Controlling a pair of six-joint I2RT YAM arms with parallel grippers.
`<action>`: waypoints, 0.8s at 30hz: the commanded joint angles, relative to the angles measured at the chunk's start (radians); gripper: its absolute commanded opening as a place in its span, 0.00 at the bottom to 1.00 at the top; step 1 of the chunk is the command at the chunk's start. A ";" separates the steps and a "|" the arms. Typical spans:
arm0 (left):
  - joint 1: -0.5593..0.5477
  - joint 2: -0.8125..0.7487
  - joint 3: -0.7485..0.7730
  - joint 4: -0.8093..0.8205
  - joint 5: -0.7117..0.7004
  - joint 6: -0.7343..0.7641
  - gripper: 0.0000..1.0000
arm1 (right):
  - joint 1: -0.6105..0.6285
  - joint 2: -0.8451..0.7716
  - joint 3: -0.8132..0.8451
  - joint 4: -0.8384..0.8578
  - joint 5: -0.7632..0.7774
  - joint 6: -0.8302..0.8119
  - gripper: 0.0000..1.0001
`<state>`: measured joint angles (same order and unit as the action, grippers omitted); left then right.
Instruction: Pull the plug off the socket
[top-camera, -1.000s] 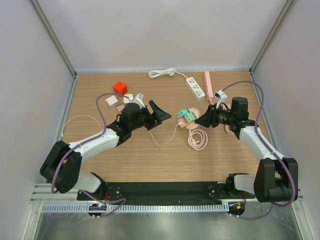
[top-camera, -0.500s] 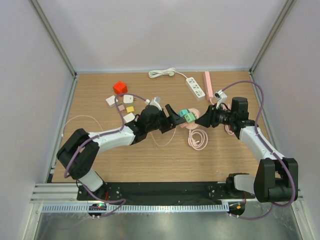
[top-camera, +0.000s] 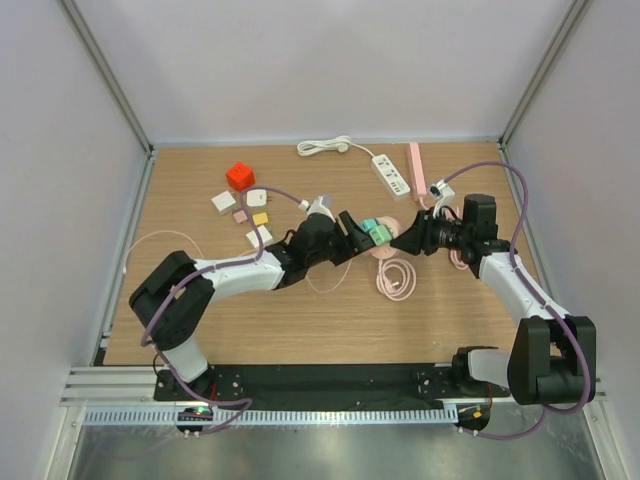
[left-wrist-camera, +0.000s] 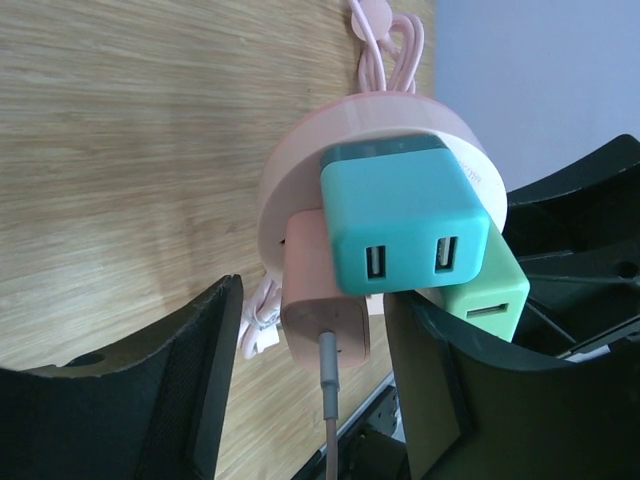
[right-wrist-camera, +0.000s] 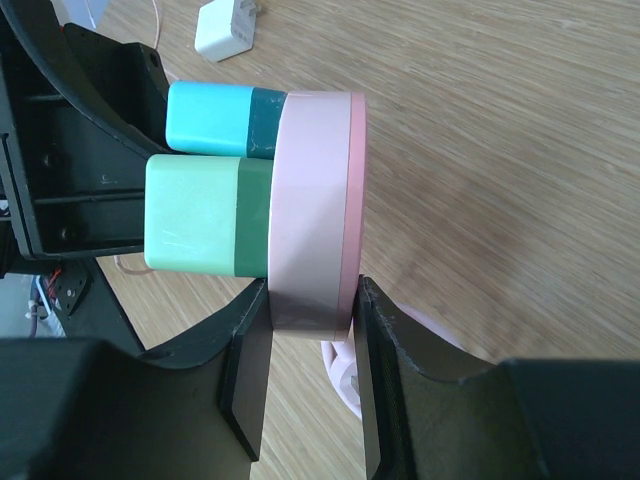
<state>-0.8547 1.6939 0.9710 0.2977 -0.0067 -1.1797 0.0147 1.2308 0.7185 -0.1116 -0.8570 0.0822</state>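
A round pink socket (top-camera: 386, 249) stands on edge, gripped across its rim by my right gripper (top-camera: 408, 238), which is shut on it (right-wrist-camera: 312, 300). Three plugs sit in the socket (left-wrist-camera: 300, 170): a teal one (left-wrist-camera: 400, 220), a light green one (left-wrist-camera: 485, 295) and a pink one (left-wrist-camera: 325, 300) with a cable (left-wrist-camera: 328, 400). My left gripper (left-wrist-camera: 315, 330) is open with its fingers on either side of the pink plug, not touching it. In the top view the left gripper (top-camera: 352, 235) is right at the plugs (top-camera: 372, 230).
A coiled pink cable (top-camera: 397, 278) lies just in front of the socket. A white power strip (top-camera: 390, 175) and a pink one (top-camera: 416, 168) lie at the back. A red cube (top-camera: 240, 176) and several small adapters (top-camera: 258, 200) are at the back left.
My left arm has swung right across the table, and its open gripper has reached the plugs. The right gripper and the socket have stayed in place.
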 joint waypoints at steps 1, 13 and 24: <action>-0.014 0.012 0.055 0.047 -0.067 0.005 0.61 | -0.027 -0.024 0.056 0.056 -0.056 0.019 0.01; -0.017 0.026 0.067 0.078 -0.076 0.037 0.00 | -0.032 -0.024 0.056 0.058 -0.053 0.021 0.01; -0.017 -0.008 0.032 0.083 -0.096 0.026 0.00 | -0.035 -0.019 0.056 0.058 -0.021 0.028 0.01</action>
<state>-0.8665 1.7191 1.0119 0.3244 -0.0605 -1.1717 -0.0154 1.2308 0.7200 -0.1135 -0.8539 0.0856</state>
